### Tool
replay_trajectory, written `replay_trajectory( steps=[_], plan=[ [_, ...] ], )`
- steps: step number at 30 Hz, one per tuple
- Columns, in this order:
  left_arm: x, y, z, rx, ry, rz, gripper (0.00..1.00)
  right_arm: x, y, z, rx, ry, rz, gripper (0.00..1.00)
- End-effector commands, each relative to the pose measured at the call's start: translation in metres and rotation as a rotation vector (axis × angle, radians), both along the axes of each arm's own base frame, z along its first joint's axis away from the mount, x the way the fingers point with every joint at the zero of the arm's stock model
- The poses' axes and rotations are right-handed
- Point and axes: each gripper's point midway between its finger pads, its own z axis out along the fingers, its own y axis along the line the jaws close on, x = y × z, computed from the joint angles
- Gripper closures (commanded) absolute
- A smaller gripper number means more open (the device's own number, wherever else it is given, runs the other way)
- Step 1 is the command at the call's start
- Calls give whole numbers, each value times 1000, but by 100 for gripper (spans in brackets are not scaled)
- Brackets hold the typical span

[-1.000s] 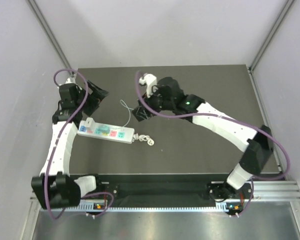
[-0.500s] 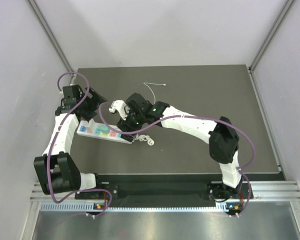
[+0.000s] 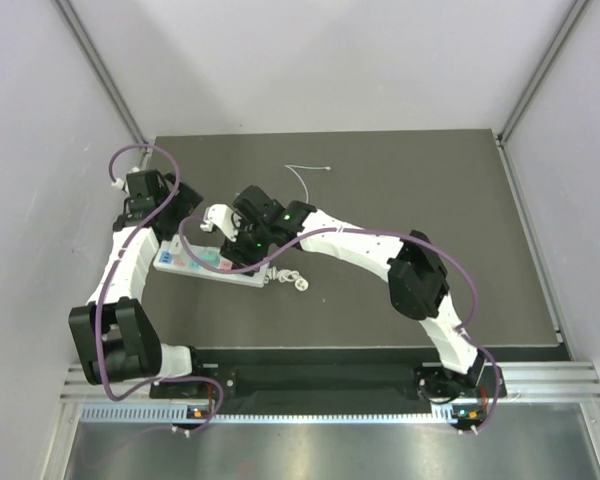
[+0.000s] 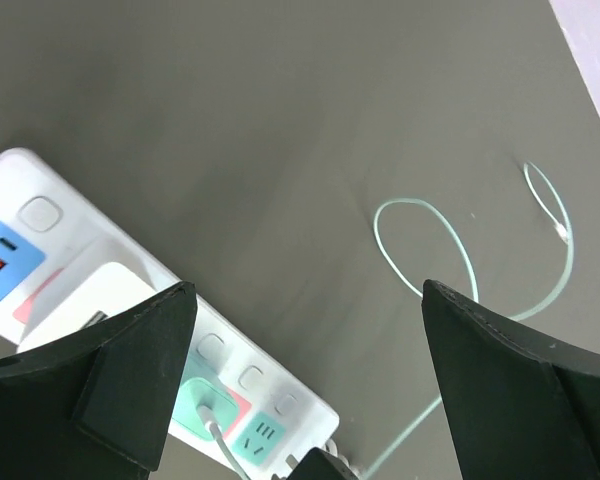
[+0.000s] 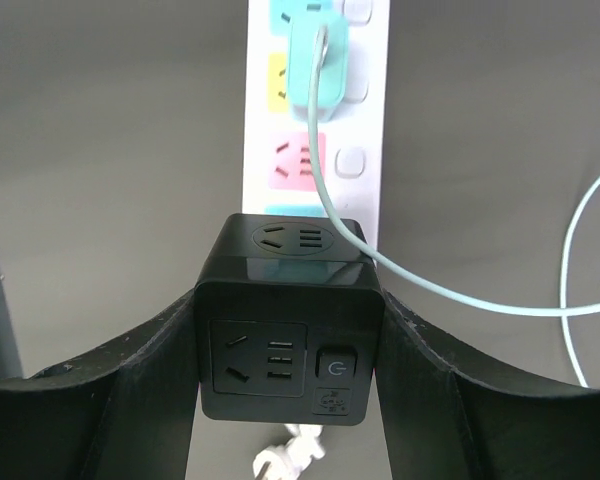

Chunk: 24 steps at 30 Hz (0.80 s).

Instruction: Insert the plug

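I've got the black cube plug (image 5: 290, 335) clamped in the right gripper (image 5: 290, 300), directly over the power strip (image 5: 365, 120). Next I must line it up with a free socket and press down. The left gripper (image 4: 305, 290) hangs wide open and empty above the strip, and the cube hides its own prongs and the socket beneath it.

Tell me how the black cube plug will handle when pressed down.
The black cube plug looks rigid; flat sides sit squarely in the right gripper. Glossy faces might slip. The pale wire passing its top corner could snag.
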Motion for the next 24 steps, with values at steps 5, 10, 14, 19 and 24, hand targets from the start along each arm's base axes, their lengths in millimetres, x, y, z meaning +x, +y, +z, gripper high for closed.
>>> replay_trajectory(
  steps=[5, 10, 14, 19, 24],
  plan=[
    [2, 22, 2, 27, 18, 118, 2, 0, 27, 26, 74, -44, 68, 100],
    [-2, 21, 4, 23, 11, 118, 2, 5, 31, 23, 48, -63, 89, 100],
    [-4, 23, 8, 26, -1, 129, 2, 7, 30, 16, 22, -69, 95, 100],
    [-7, 28, 7, 31, -3, 159, 2, 5, 32, 17, 31, -57, 108, 100],
    [-10, 35, 9, 34, -8, 196, 2, 9, 28, 9, 13, -38, 102, 100]
  ],
)
